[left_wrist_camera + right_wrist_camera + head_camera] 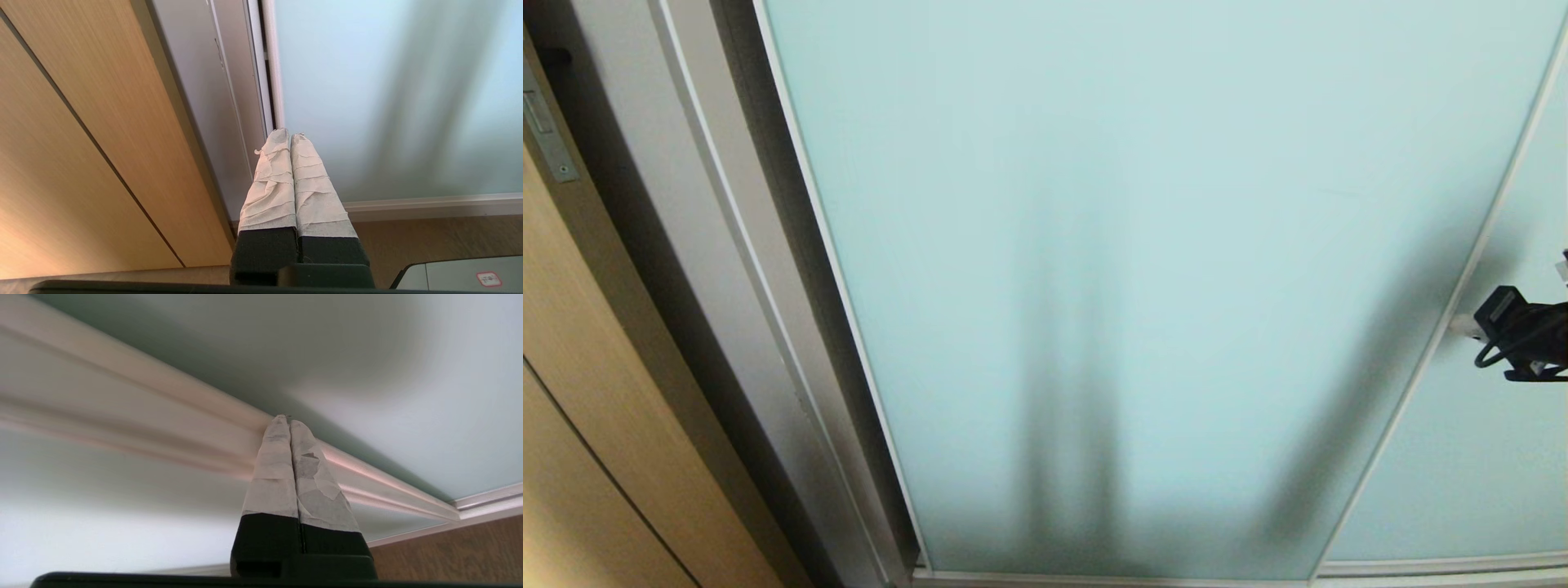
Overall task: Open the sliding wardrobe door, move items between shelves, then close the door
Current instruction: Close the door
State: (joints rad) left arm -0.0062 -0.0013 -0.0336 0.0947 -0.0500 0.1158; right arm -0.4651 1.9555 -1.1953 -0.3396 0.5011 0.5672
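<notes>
Pressing its taped fingertips against the silver-white frame strip, the right gripper [289, 421] had its fingers pinched fully together and held nothing. It reached in from the right edge of the head view [1474, 327], at the vertical frame where the sliding wardrobe door [1111, 245] met a second frosted panel [1486, 457] on the right. The door filled the middle of the scene and looked nearly closed. Doing this step well probably meant keeping the closed tips seated against the raised frame edge, not the smooth glass, and pushing steadily along the track so they would not skid off. Whether the tips actually touched the strip was hard to tell, since that view was smeared. The left gripper [291, 136] hung parked near the door's left frame, fingers also shut and empty, beside the tan wooden door [90, 134]. Counted: two frosted panels, two grippers, one wooden door; no shelves or folded items showed.
</notes>
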